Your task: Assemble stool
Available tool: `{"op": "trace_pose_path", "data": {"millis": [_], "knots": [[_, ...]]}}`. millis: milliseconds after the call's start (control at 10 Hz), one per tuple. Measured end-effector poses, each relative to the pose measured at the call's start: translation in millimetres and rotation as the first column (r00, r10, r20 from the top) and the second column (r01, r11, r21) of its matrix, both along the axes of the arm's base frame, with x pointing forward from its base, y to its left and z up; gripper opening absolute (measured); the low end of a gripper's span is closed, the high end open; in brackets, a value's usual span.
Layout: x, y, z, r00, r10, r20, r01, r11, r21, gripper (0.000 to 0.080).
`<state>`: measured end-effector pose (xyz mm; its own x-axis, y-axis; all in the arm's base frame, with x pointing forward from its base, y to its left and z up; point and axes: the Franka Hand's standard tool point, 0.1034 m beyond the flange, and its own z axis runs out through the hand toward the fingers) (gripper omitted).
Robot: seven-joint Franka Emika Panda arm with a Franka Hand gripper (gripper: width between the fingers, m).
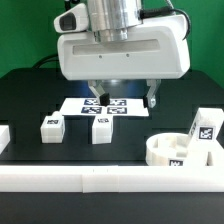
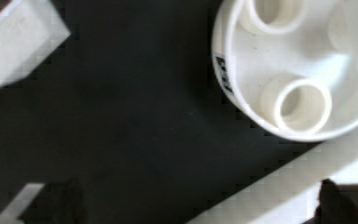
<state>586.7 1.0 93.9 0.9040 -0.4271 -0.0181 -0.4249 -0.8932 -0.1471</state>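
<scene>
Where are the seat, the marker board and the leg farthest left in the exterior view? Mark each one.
Seat [image 1: 158,155]: exterior view, outer wall.
Marker board [image 1: 100,107]: exterior view, middle of the sheet.
Leg farthest left [image 1: 50,133]: exterior view, front face.

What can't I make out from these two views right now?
- Exterior view: the claw covers part of the marker board.
- Exterior view: the leg by the seat, inserted or behind, unclear.
- Wrist view: seat cut off by the frame edge, blurred.

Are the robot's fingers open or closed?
Open: the fingers stand wide apart above the marker board, with nothing between them.
</scene>
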Motion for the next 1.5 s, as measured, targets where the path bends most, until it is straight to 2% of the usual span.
{"op": "trace_pose_path", "data": {"millis": [100, 200, 300, 400, 600, 1000, 1100, 1200, 1400, 1500], "knots": [[0.0, -0.4, -1.4, 0.994, 0.108, 0.019, -0.108, 0.994, -0.014, 0.0649], [-1.9, -0.8, -7.1, 0.979, 0.2, 0.04, -0.198, 0.979, -0.05, 0.0649], [-7.4, 0.5, -13.3, 0.968, 0.248, 0.046, -0.243, 0.967, -0.081, 0.0649], [-14.9, 0.9, -19.5, 0.964, 0.265, 0.035, -0.261, 0.961, -0.095, 0.0649], [-19.5, -23.8, -27.4, 0.969, 0.245, 0.03, -0.241, 0.965, -0.105, 0.0649], [-20.9, -19.3, -28.1, 0.968, 0.251, 0.007, -0.249, 0.964, -0.087, 0.0649], [-26.6, -19.3, -30.6, 0.972, 0.234, -0.028, -0.235, 0.969, -0.07, 0.0649], [-43.4, -23.1, -34.4, 0.96, 0.215, -0.177, -0.221, 0.975, -0.011, 0.0649], [-42.0, -41.3, -37.0, 0.931, 0.212, -0.297, -0.213, 0.977, 0.029, 0.0649], [-54.0, -41.5, -36.5, 0.894, 0.222, -0.389, -0.206, 0.975, 0.082, 0.0649]]}}
